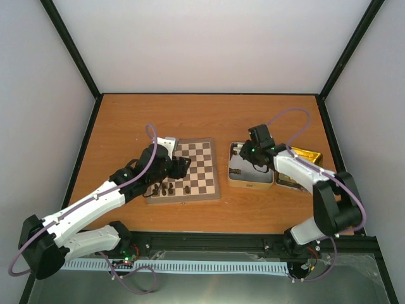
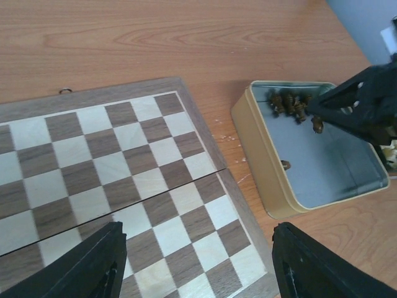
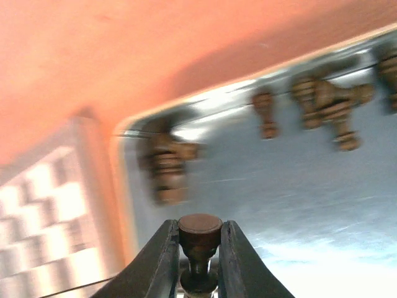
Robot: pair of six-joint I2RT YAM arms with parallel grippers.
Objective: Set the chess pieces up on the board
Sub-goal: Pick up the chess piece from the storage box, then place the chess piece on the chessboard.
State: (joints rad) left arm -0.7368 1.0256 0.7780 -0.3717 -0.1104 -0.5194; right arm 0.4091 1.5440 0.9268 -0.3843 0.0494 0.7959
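The chessboard lies left of centre, with several dark brown chess pieces standing along its near left edge. My left gripper is open and empty above the board. My right gripper is over the silver tin and is shut on a dark brown chess piece, held base-outward between the fingertips. Several more dark pieces lie loose in the tin, also visible in the left wrist view.
A gold tin sits right of the silver tin, partly under my right arm. The board's right edge lies close to the silver tin's wall. Black frame posts edge the table.
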